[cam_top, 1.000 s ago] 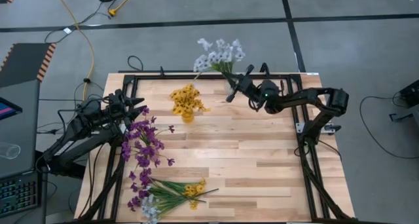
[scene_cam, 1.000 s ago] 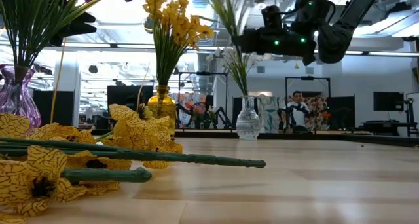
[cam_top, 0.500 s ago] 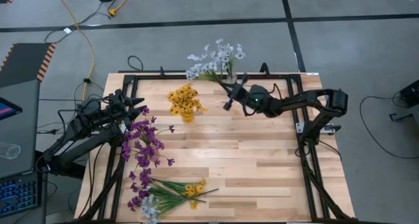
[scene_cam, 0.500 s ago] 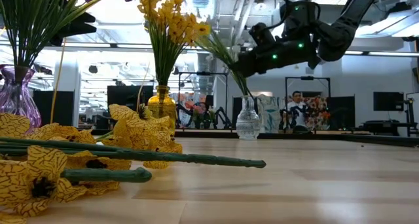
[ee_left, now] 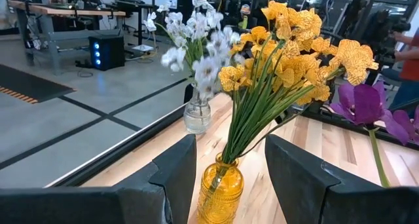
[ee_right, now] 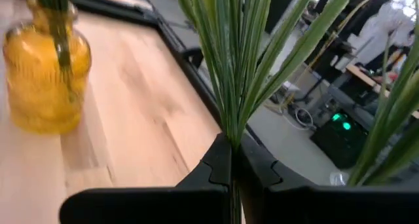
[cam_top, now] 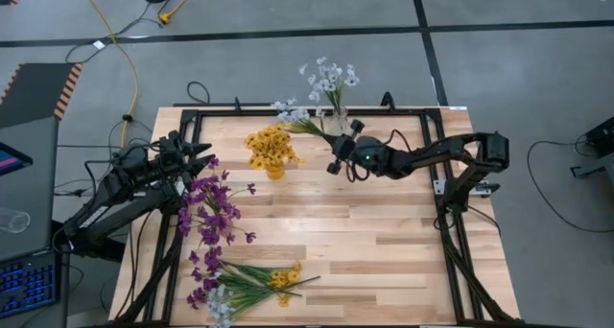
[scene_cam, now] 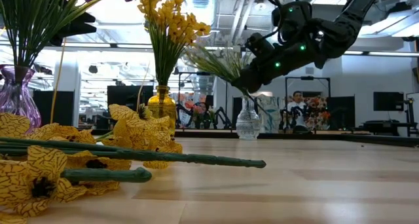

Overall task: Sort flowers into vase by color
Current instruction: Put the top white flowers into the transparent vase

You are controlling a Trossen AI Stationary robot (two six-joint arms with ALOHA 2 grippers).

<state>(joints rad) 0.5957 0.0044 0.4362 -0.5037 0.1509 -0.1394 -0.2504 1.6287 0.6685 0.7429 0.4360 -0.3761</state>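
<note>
White spray (cam_top: 291, 110) is hanging clamped in right gripper (cam_top: 338, 155) beside clear vase (cam_top: 338, 120); left gripper (ee_left: 226, 175) apart, waiting; mixed pile (cam_top: 240, 282) still unsorted.

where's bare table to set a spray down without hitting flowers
The wide bare boards are between the right gripper, shut on a white spray, and the near edge. Crowded: the far edge with the yellow vase and clear vase, the left side with purple flowers, and the loose pile.
</note>
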